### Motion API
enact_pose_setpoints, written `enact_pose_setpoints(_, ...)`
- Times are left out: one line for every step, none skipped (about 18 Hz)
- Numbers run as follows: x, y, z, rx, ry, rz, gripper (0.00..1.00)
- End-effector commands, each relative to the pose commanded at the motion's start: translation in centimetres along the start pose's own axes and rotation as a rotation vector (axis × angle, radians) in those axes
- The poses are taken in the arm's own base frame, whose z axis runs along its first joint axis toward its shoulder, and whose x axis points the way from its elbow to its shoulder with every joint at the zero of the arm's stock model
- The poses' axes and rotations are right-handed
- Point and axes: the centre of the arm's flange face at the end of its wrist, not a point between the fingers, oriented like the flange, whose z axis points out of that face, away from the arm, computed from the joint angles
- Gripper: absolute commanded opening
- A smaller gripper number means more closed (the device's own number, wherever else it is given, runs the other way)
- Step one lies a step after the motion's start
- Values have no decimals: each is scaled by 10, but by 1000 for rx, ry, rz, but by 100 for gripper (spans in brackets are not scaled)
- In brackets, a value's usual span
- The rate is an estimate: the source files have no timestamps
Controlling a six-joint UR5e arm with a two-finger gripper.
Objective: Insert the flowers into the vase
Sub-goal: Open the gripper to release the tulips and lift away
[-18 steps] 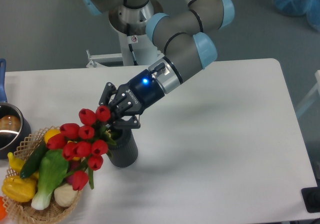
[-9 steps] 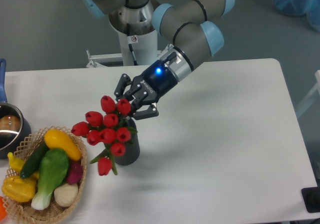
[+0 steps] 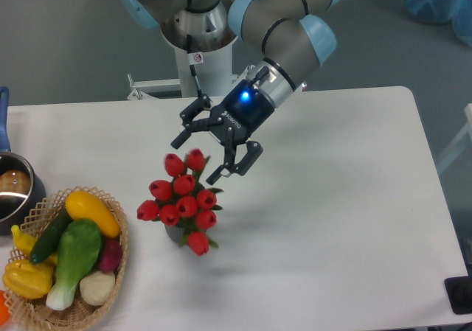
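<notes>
The flowers [image 3: 182, 204], a bunch of red tulip buds, stand upright in the vase, a little left of the table's middle. Of the vase [image 3: 174, 234], only a dark sliver shows under the blooms; the rest is hidden by them. My gripper [image 3: 195, 160] hangs just above and to the right of the top buds. It is open, its fingers [image 3: 186, 128] spread wide, and nothing is held between them. The stems are hidden.
A wicker basket [image 3: 116, 261] of colourful vegetables sits at the front left, close to the flowers. A shiny metal pot [image 3: 15, 191] with a blue handle stands at the left edge. The arm's base [image 3: 198, 47] rises behind the table.
The bunch swung from leaning left over the basket to upright in the vase. My gripper moved right, opened and let go of the flowers.
</notes>
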Motion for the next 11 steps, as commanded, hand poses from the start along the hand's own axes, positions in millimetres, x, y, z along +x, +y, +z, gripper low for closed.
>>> enact_pose_setpoints(0,4,-3,-7,-6,-7,100)
enact_pose_setpoints(-1,5,-8,-13,-18,-8,100)
enact_pose_setpoints(-1,7,-11,-15,-25,-13,100)
enact_pose_setpoints(-1,6,-17,-22,-37,-9,100)
enact_pose_setpoints(-2,5,-23,-33,-52,-6,100)
enact_pose_setpoints(-4,6,-30,-53,-69,-5,100)
enact_pose_setpoints(-6,7,-37,-81,-89,-3,100)
enact_pose_setpoints(-8,7,-45,-116,-110,4,100)
enact_pose_setpoints(-11,7,-54,-148,-133,9,100)
enact_pose_setpoints(-16,8,-64,-169,-157,8,100)
enact_pose_setpoints(-20,8,-73,-178,-176,9,100)
